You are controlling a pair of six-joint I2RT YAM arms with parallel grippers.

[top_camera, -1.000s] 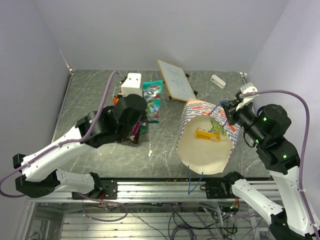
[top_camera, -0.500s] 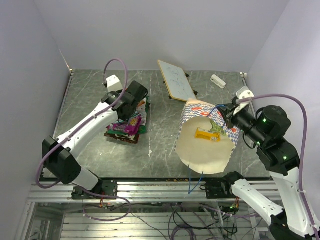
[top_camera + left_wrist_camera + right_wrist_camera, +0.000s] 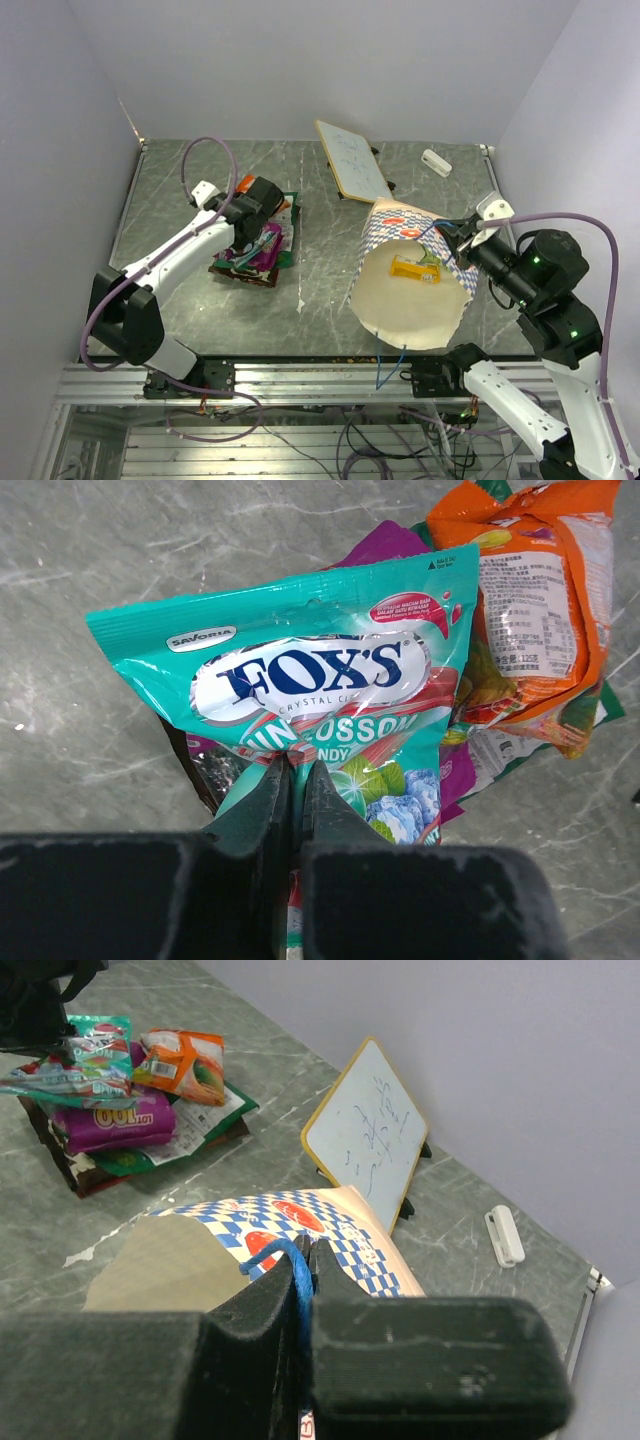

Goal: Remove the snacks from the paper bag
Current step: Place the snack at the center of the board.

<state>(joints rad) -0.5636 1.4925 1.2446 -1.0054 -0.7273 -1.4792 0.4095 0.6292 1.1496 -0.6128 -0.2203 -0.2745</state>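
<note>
Left pincer [image 3: 295, 780] lower, on teal snack [image 3: 320, 680] middle

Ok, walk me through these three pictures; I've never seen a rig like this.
The machine is a left arm and a right arm, bolted at the near edge of a grey table. The wide picture looks down from above and behind them; the other two come from a camera on each wrist. The left gripper is pinched shut on a teal Fox's candy packet, over a pile of snack packets. The right gripper is shut on the blue cord handle of the checkered paper bag, whose open mouth faces the overhead camera. A yellow packet lies inside. A whiteboard leans at the back.
</note>
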